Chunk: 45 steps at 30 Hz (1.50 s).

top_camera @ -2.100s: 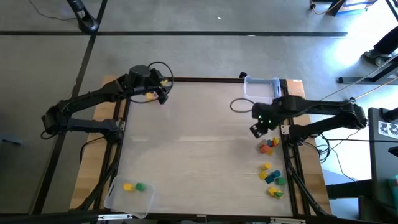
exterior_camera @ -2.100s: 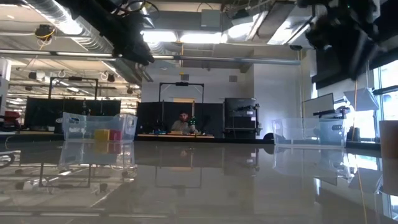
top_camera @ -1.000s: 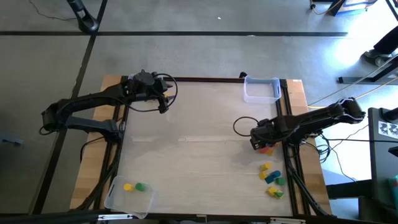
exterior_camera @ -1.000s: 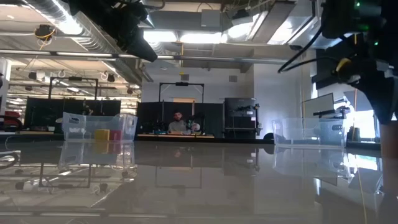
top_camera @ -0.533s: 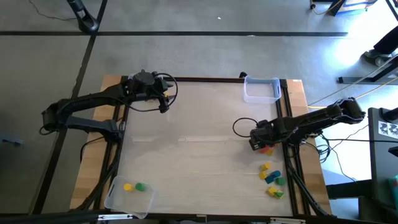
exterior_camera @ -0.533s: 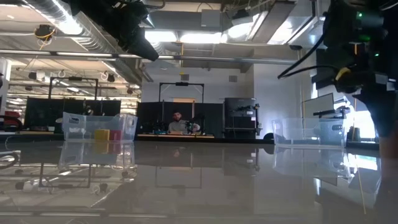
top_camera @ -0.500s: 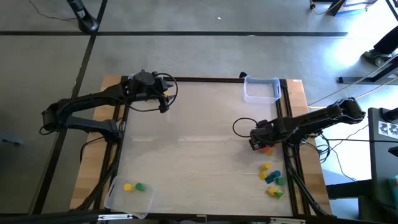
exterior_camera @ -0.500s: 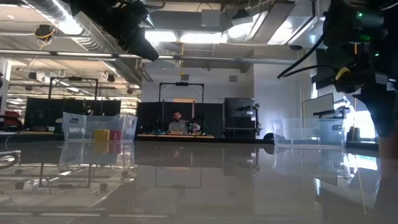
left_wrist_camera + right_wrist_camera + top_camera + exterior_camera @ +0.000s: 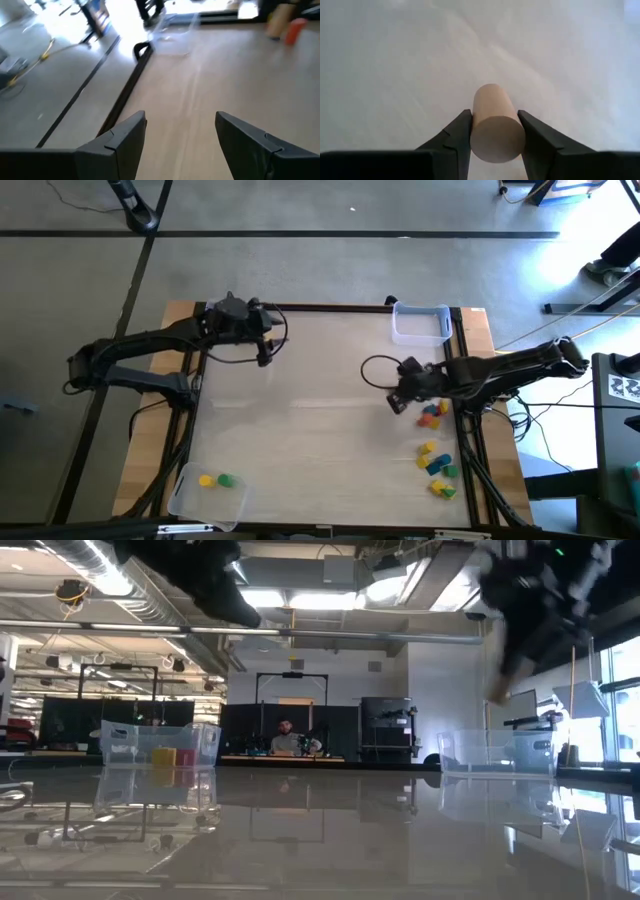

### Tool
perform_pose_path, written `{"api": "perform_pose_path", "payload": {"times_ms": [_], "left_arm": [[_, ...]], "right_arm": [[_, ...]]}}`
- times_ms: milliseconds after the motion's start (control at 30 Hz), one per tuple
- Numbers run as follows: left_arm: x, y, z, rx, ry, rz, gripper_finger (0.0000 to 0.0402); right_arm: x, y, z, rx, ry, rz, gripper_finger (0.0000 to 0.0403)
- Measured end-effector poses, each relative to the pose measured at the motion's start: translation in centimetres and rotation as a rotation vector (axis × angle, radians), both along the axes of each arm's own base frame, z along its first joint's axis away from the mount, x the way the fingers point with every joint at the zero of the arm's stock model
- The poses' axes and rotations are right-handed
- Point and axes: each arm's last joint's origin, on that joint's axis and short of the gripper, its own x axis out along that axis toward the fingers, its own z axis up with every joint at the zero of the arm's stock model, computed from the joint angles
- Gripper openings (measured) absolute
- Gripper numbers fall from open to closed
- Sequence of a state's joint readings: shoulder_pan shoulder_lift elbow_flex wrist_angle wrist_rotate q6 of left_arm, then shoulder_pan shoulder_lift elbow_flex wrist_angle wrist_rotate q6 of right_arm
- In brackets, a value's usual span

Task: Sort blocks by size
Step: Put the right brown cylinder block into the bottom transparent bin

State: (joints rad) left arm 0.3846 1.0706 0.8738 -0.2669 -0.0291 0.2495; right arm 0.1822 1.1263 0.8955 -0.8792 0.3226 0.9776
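Right gripper [image 9: 494, 131]: clenched on a pale wooden cylinder [image 9: 494, 122], one finger against each side, round end face toward the wrist camera. In the high view it [image 9: 397, 401] sits over the right half of the table [image 9: 310, 410], just left of the loose blocks.
Held piece: plain wood colour, a short round peg rather than a cube; lifted clear of the tabletop as far as the blurred low view lets me judge.
Left gripper [image 9: 180, 132]: fingers spread wide, nothing between them; the tabletop, its edge and the floor show beyond. In the high view it [image 9: 262, 345] hangs over the far left part of the table.
Blocks, right edge [image 9: 437, 460]: loose group of yellow, blue, green, red and orange pieces near the right edge of the table, on the near side.
Blocks, near the gripper [image 9: 431, 416]: a red, orange, blue and yellow cluster just beside the right gripper, not touching it.
Near-left tray [image 9: 190, 490]: clear plastic, holds one yellow block [image 9: 205, 480] and one green block [image 9: 226, 479] side by side.
Far-right tray [image 9: 419, 323]: clear plastic at the far edge; contents not discernible.
Far-left tray [image 9: 158, 745]: in the low view, clear, with yellow and red blocks inside.
Background: a person [image 9: 288, 737] seated at a desk well behind the table.
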Motion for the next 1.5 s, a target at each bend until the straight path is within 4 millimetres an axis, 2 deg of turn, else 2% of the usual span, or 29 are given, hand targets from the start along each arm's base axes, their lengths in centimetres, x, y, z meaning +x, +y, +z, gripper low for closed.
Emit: {"api": "perform_pose_path", "payload": {"times_ms": [167,367,533,767,967,1133,1267,1433,1500], "left_arm": [[0.8,-1.6,0.5,0.048,-0.038,-0.161,0.0226],[1.9,-4.1,1.1,0.217,-0.080,-0.340,0.0226],[2.9,-4.9,1.3,0.345,-0.100,-0.417,0.0226],[4.6,-5.4,0.5,0.500,-0.086,-0.488,0.0226],[5.5,-5.7,0.6,0.603,-0.115,-0.479,0.0226],[5.6,-5.8,0.9,0.617,-0.141,-0.465,0.0221],[5.6,-5.8,0.9,0.612,-0.138,-0.465,0.0187],[5.6,-5.8,0.9,0.591,-0.148,-0.454,0.0120],[5.6,-5.8,0.9,0.591,-0.149,-0.454,0.0114]], "right_arm": [[2.7,0.0,2.0,-0.146,-0.271,0.187,0.0130],[5.9,-1.8,3.7,-0.364,-0.497,0.290,0.0131],[8.9,-3.9,4.1,-0.416,-0.693,0.401,0.0131],[12.1,-5.4,3.2,-0.418,-0.929,0.518,0.0131],[13.2,-5.6,2.6,-0.437,-1.000,0.523,0.0132],[13.2,-5.6,2.9,-0.449,-1.020,0.510,0.0132],[13.2,-5.6,2.9,-0.452,-1.028,0.511,0.0132],[13.2,-5.6,2.9,-0.450,-1.028,0.508,0.0133],[13.2,-5.6,3.0,-0.449,-1.034,0.505,0.0138]]}}
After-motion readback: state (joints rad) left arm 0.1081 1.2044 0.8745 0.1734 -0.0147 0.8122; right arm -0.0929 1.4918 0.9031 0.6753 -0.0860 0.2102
